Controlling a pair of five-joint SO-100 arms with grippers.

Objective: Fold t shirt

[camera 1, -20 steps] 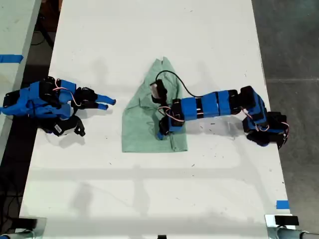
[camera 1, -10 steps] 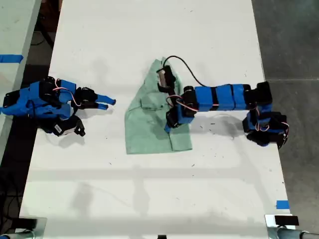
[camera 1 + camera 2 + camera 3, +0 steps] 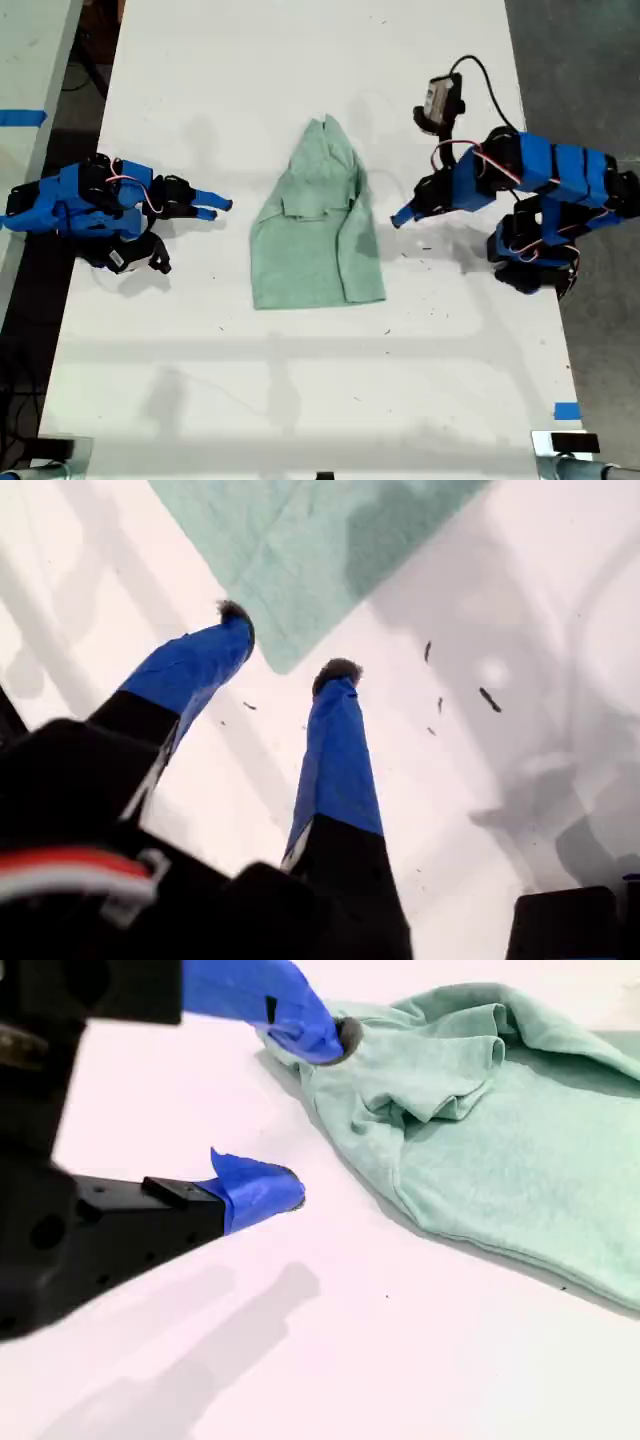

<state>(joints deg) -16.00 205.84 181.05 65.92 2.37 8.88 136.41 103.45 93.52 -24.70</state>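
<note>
Because my first gripper [image 3: 285, 645] hangs released just beside the t shirt [image 3: 318, 230] corner and my second gripper [image 3: 315, 1110] sits released near the t shirt, a shallow pinch could drag the folded layers apart.

T shirt [image 3: 317, 228]: lay mid-table [image 3: 300, 400]. My first gripper [image 3: 400, 216]: at its exterior-view right. My second gripper [image 3: 212, 208]: at its exterior-view left.
</note>
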